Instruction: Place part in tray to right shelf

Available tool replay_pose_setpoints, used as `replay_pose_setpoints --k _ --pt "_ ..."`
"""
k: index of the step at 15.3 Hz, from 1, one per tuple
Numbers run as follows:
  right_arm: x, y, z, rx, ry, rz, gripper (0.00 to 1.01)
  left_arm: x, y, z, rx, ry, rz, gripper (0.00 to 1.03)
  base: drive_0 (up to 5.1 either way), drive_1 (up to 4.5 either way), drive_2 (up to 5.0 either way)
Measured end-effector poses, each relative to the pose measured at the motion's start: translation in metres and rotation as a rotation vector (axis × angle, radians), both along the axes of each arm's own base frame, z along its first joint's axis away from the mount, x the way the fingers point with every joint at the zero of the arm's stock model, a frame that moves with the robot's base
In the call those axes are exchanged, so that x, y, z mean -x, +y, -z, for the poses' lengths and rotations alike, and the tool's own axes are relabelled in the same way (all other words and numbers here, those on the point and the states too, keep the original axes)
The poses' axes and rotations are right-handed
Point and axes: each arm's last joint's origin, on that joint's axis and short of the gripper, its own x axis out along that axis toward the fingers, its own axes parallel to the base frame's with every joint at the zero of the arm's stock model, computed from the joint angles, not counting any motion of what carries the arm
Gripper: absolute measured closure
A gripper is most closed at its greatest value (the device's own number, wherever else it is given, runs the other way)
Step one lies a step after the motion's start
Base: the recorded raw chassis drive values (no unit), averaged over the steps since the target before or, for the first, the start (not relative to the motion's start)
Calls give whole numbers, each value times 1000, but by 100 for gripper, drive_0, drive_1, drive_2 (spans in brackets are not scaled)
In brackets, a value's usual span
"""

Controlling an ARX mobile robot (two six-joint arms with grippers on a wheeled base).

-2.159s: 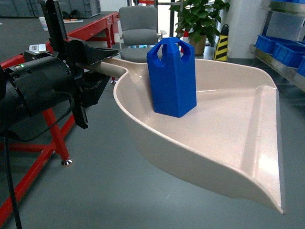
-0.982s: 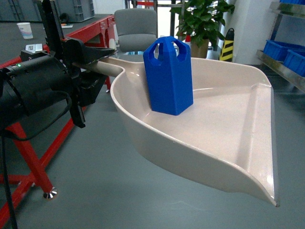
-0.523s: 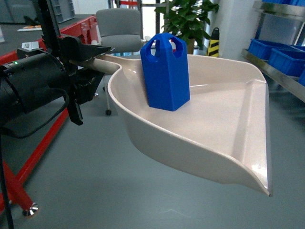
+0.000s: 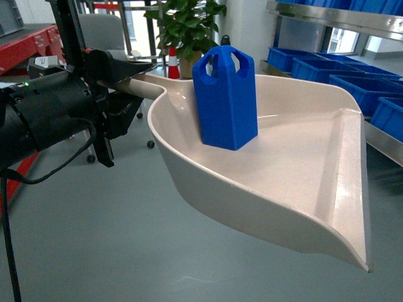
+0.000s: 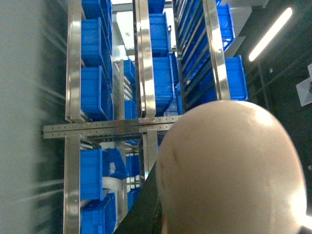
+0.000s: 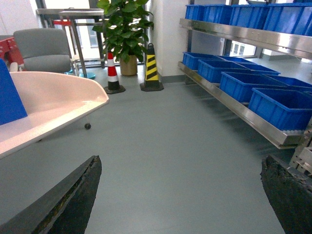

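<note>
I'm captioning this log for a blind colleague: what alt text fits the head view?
A bright-blue part stands upright in a beige tray, held above the grey floor by its handle in the left gripper. To the right, a steel shelf carries blue crates; a potted plant stands behind.

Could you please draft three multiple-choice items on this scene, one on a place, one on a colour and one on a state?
1. Where is the part?
A. standing in the tray
B. on the floor
C. in a blue crate

2. What colour is the tray?
A. red
B. pale beige
C. green

3. How is the right gripper?
A. shut on the part
B. shut on the tray handle
C. open, holding nothing

Answers:
1 A, the head view shows it upright on the tray's floor near the handle end.
2 B, head and right wrist views both show it beige.
3 C, its two fingers sit far apart over bare floor; the left gripper clamps the handle.
</note>
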Motion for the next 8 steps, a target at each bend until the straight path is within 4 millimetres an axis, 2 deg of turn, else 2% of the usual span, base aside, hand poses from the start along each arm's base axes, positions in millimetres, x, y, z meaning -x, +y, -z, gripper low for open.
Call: replay_pose_setpoints --k 8 --pt "0 0 0 0 0 0 3 0 0 0 0 1 0 88 -158 -158 -158"
